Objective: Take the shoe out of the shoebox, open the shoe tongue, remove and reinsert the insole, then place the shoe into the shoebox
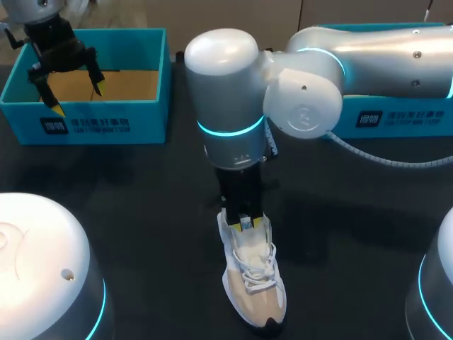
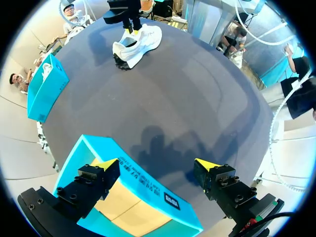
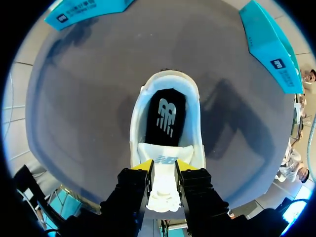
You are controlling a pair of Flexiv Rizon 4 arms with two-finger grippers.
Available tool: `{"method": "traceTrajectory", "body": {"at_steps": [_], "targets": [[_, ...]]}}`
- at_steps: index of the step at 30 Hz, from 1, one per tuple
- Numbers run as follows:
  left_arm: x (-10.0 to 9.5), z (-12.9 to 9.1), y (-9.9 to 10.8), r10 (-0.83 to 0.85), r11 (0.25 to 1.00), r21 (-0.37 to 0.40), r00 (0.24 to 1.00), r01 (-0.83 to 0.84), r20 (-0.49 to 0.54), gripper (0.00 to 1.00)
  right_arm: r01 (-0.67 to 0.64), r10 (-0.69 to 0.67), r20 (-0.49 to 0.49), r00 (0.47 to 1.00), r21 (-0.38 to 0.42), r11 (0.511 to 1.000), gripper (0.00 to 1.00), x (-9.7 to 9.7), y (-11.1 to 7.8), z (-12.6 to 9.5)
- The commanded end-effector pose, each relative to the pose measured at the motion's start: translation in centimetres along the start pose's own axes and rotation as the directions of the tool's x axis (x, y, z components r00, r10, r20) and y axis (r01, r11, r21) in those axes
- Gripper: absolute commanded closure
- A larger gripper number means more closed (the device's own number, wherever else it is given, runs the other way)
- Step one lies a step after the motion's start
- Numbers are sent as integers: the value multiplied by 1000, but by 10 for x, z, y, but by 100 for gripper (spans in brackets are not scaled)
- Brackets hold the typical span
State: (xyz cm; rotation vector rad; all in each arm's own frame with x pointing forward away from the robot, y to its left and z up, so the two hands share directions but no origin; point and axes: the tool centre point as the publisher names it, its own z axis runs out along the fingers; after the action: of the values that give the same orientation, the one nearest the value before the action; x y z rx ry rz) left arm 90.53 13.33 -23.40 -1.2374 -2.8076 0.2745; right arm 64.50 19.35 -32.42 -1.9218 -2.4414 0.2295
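One step is looking done: the shoe [image 1: 253,283] is lying out of the shoebox [image 1: 92,126], low in the middle of the frame on the dark surface [image 1: 141,212]. Right gripper [image 1: 245,221] fingers are opening at the tongue [image 3: 163,185], so tongue-opening is likely underway. The insole [image 3: 167,116] is sitting inside, so removal, reinsertion and boxing are remaining. Left gripper [image 1: 76,99] is hanging over the shoebox at upper left, fingers wide, holding nothing.

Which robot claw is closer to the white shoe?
The right claw. It is opening its fingers at the tongue of the shoe. The left claw is open above the blue shoebox, far from the shoe.
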Motion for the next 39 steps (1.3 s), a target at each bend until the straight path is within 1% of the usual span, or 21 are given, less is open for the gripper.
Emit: {"method": "traceTrajectory", "body": {"at_steps": [1,2,4,5,6,7,8,10,11,12,16,19,20,21,22,32,33,35,36,37,39], "targets": [[0,0,0,1,1000,-1,1000,-1,-2,0,50,-49,19,999,-27,998,62,3,-9,-38],[0,0,0,1,1000,-1,1000,-1,-2,0,84,-84,17,996,-40,996,60,5,-9,-45],[0,0,0,1,1000,-1,1000,-1,-2,0,139,-138,26,990,-29,990,53,8,-8,-57],[0,0,0,1,1000,-1,1000,-1,-2,0,185,-184,26,982,-36,982,42,9,-7,-62],[0,0,0,1,1000,-1,1000,-1,-2,0,221,-220,32,975,-44,974,16,9,-7,-67],[0,0,0,1,1000,-1,1000,-1,-2,0,243,-241,35,970,-48,969,5,8,-7,-70],[0,0,0,1,1000,-1,1000,-1,-2,0,331,-330,19,944,-73,941,0,7,-6,-76],[0,0,0,1,1000,-1,1000,-1,-2,0,372,-370,34,928,-67,926,0,3,-7,-83],[0,0,0,1,1000,-1,1000,-1,-2,0,433,-432,33,901,-70,899,0,1,-6,-87],[0,0,0,1,1000,-1,1000,-1,-2,0,448,-446,46,894,-77,891,0,0,-6,-91],[0,0,0,1,1000,-1,1000,-1,-2,0,574,-571,69,818,-132,808,0,-6,-7,-102],[0,0,0,1,1000,-1,1000,-1,-2,0,699,-696,80,713,-163,697,0,-10,-5,-110],[0,0,0,1,1000,-1,1000,-1,-2,0,761,-762,82,642,-189,621,0,-11,-4,-111],[0,0,0,1,1000,-1,1000,-1,-2,0,827,-835,82,545,-219,518,0,-11,-4,-112],[0,0,0,1,1000,-1,1000,-1,-2,0,866,-880,82,468,-242,438,0,-10,-5,-112],[0,0,0,1,1000,-1,1000,-1,-2,0,866,-880,82,468,-242,438,0,-10,-5,-112],[0,0,0,1,1000,-1,1000,-1,-2,0,889,-895,97,436,-201,411,0,-7,3,-110],[0,0,0,1,1000,-1,1000,-1,-2,0,914,-913,119,390,-170,368,0,-4,15,-104],[0,0,0,1,1000,-1,1000,-1,-2,0,922,-917,135,375,-160,353,0,-3,19,-102],[0,0,0,1,1000,-1,1000,-1,-2,0,921,-914,146,379,-151,358,0,-4,23,-99],[0,0,0,1,1000,-1,1000,-1,-2,0,933,-917,179,356,-129,337,0,-4,27,-97]]}}
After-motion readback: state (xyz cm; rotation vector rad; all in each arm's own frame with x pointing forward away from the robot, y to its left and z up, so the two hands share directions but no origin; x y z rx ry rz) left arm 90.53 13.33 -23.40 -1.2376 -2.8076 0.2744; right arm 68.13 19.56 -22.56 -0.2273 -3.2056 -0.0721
